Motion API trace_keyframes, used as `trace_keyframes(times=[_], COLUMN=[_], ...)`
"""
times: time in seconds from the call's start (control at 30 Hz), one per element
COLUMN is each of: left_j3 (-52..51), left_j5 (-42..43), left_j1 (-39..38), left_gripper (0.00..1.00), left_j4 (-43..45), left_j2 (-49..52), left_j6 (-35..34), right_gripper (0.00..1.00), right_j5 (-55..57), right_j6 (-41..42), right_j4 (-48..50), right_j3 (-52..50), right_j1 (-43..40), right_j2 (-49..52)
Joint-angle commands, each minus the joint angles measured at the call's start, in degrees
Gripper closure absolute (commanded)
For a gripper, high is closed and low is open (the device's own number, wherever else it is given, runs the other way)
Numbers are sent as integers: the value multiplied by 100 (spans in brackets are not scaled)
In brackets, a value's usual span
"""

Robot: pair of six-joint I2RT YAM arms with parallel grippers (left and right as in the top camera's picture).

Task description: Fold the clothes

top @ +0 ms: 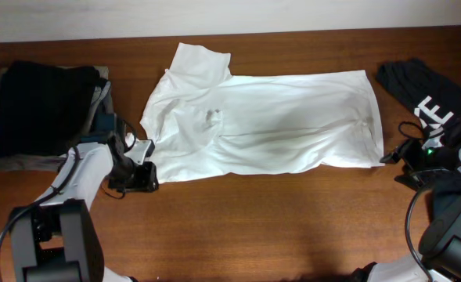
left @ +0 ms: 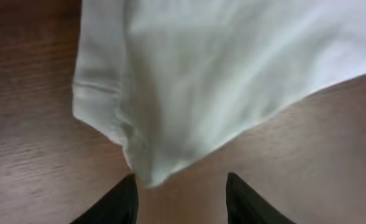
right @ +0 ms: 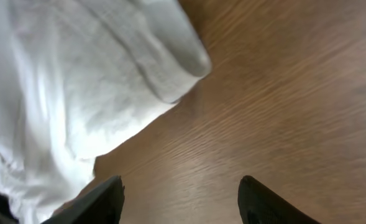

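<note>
The white T-shirt (top: 269,121) lies folded lengthwise across the middle of the wooden table, its collar end to the left and hem to the right. My left gripper (top: 142,166) is open at the shirt's lower left corner; in the left wrist view the corner (left: 151,168) hangs just ahead of the open fingers (left: 179,199), not held. My right gripper (top: 393,157) is open at the shirt's lower right corner. In the right wrist view the rolled hem (right: 108,81) lies ahead and left of the open fingers (right: 179,202), over bare wood.
A stack of folded black and grey garments (top: 46,113) sits at the far left. A black shirt with white lettering (top: 426,98) lies at the far right by the right arm. The table's front half is bare wood.
</note>
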Motion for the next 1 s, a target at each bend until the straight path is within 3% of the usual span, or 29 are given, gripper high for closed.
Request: trace_keyframes(times=[0.0, 0.03, 0.07, 0.13, 0.27, 0.37, 0.47, 0.53, 0.6, 0.7, 0.83, 0.87, 0.9, 0.97], left_j3=[-240, -304, -317, -317, -315, -315, -315, -315, -315, -315, -315, -315, -315, -315], left_j5=[-192, -192, -216, -455, -472, -507, -444, -442, -442, -402, -400, -398, -398, -402], left_j1=[28, 28, 28, 31, 341, 647, 651, 651, 651, 651, 651, 651, 651, 651], left_gripper=[63, 68, 82, 100, 99, 100, 100, 100, 100, 99, 100, 99, 99, 99], left_j4=[575, 774, 850, 946, 1073, 1167, 1172, 1191, 1189, 1187, 1187, 1185, 1182, 1178], left_j2=[-44, -44, -44, -44, -46, -46, -46, -46, -46, -46, -46, -46, -46, -46], left_j6=[-92, -92, -87, -92, -96, -249, -247, -247, -247, -247, -247, -247, -245, -247], right_gripper=[37, 37, 37, 33, 33, 34, 27, 35, 36, 44, 69, 86, 93, 96], right_j5=[-114, -111, -42, 317, 341, 354, 175, 59, 765, 811, 442, 442, 442, 444], right_j6=[-170, -170, -168, -146, -149, -170, -289, -479, -494, -516, -516, -516, -516, -514], right_j4=[28, 28, 28, 22, 17, 708, 999, 1193, 1410, 1801, 1727, 1727, 1727, 1648], right_j3=[33, 33, 33, 33, -350, -741, -820, -848, -879, -1102, -1279, -1274, -1272, -1224], right_j1=[155, 157, 157, 157, 251, 337, 608, 1021, 1451, 1609, 1609, 1606, 1602, 1598], right_j2=[20, 20, 20, 22, 35, 35, 42, 42, 63, 74, 74, 72, 72, 61])
